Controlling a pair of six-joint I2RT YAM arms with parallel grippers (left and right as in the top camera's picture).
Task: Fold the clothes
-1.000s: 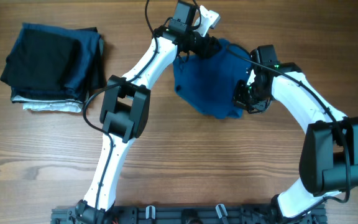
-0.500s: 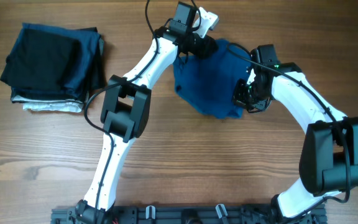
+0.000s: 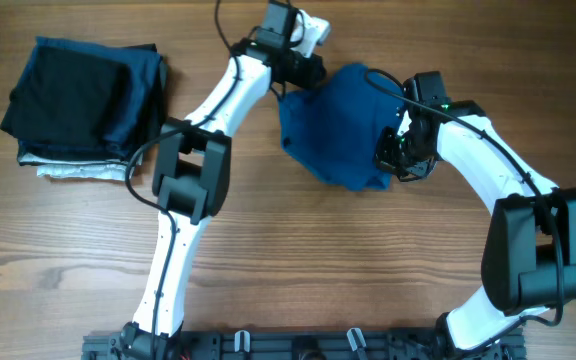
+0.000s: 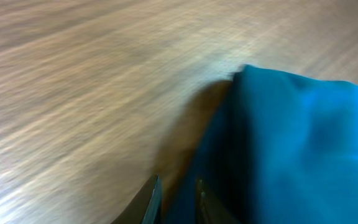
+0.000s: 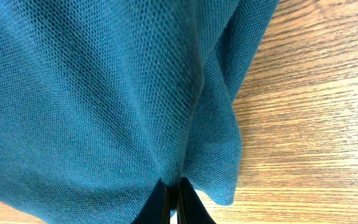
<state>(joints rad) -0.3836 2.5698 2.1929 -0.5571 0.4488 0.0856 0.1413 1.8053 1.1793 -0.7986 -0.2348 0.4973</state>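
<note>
**While it is pinched at one edge, the blue T-shirt [image 3: 333,125] lies bunched on the table [image 3: 298,260]**

As I look down from overhead, the shirt sits in a rough crumpled mound on the far half of the wooden table, a little to my right of centre, between the two arms. The left claw [image 3: 306,70] is at the shirt's far-left edge. On its wrist camera the fingers stand narrow, with a dark fold of the blue cloth running between them, but it is not gripping that edge. That picture is blurred. The right claw [image 3: 393,160] is at the shirt's near-right edge. Its wrist camera shows the two fingertips pressed almost together on a pinched fold of the knit, with the fabric fanning away from them and bare wood just beside. Well apart, at the far left of the table, sits a stack of folded garments [image 3: 83,105]: black on top, dark navy under it, a white-grey one at the bottom.
</note>
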